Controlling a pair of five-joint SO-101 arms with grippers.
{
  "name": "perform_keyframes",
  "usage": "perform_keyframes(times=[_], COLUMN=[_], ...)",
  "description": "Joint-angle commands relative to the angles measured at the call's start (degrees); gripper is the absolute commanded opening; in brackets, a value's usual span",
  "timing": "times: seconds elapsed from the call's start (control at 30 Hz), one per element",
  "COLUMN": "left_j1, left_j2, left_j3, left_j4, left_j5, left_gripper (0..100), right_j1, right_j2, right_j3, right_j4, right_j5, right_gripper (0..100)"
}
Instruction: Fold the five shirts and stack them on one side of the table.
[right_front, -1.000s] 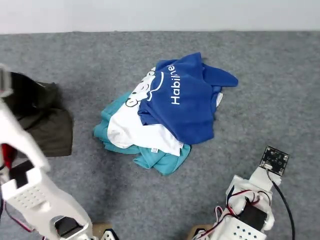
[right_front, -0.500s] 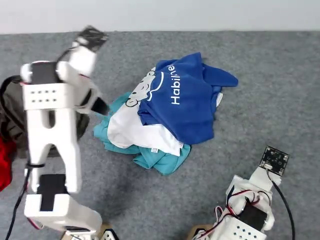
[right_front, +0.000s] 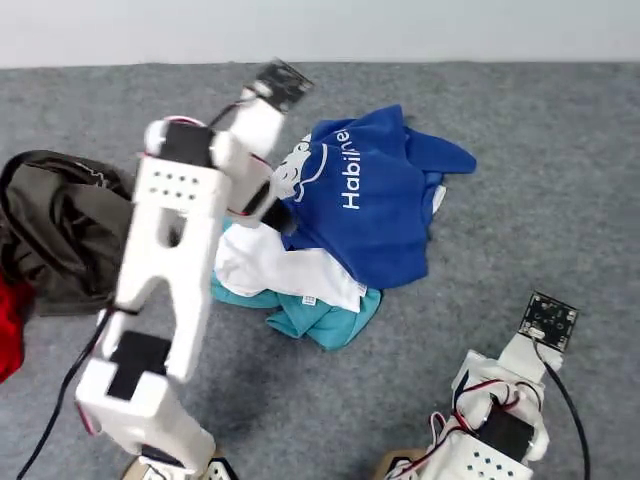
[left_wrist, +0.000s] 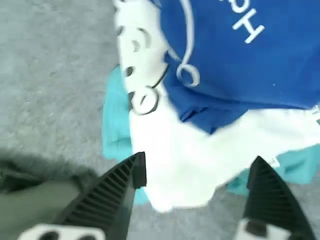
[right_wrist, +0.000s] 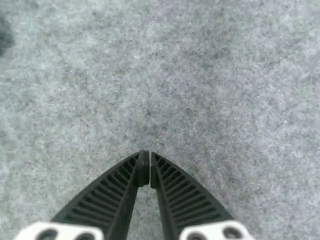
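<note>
high view gives you a grey, felt-like table (right_front: 520, 170) running up to a pale wall (right_front: 400, 30) at the far edge. take the blue shirt (right_front: 370, 200) as your landmark. it lies crumpled on top of a heap near the middle. a white shirt (right_front: 290, 270) lies under the blue shirt and sticks out on its near side, and a teal shirt (right_front: 322, 320) lies under both. well apart from the blue shirt, on the left arm's side, an olive-brown shirt (right_front: 60, 240) lies bunched with a red shirt (right_front: 8, 325) just beside it.

the left arm (right_front: 170, 260) stretches over the table and covers the part of the heap beside the blue shirt. left wrist view has the left hand (left_wrist: 198, 165) spread wide above the white shirt, just beside the blue shirt's hem, with nothing between its fingers. the right arm (right_front: 500, 415) sits folded low, well apart from the blue shirt on its near side. right wrist view shows you the right hand (right_wrist: 147, 167) pinched together over bare table, holding nothing.
</note>
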Motion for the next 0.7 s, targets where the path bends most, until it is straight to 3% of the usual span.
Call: perform_keyframes(times=[0.0,0.37,0.47,0.6,0.67], left_j1=[0.53,1.41,2.64,4.48,4.57], left_j2=[3.78,21.63,21.80,19.43,16.88], left_j3=[-0.40,-0.48,-0.48,-0.48,-0.48], left_j4=[-4.84,-9.23,-8.18,-8.09,-6.86], left_j5=[0.62,0.62,0.44,0.26,0.53], left_gripper=[32,31,22,0,2], right_j1=[0.66,0.66,0.66,0.66,0.66], right_j2=[-0.04,-0.04,-0.04,-0.04,-0.04], right_j3=[0.88,0.88,0.88,0.88,0.88], right_j4=[0.48,0.48,0.48,0.48,0.48], right_j5=[0.35,0.35,0.35,0.35,0.35], right_gripper=[1.1,1.1,1.1,1.1,1.1])
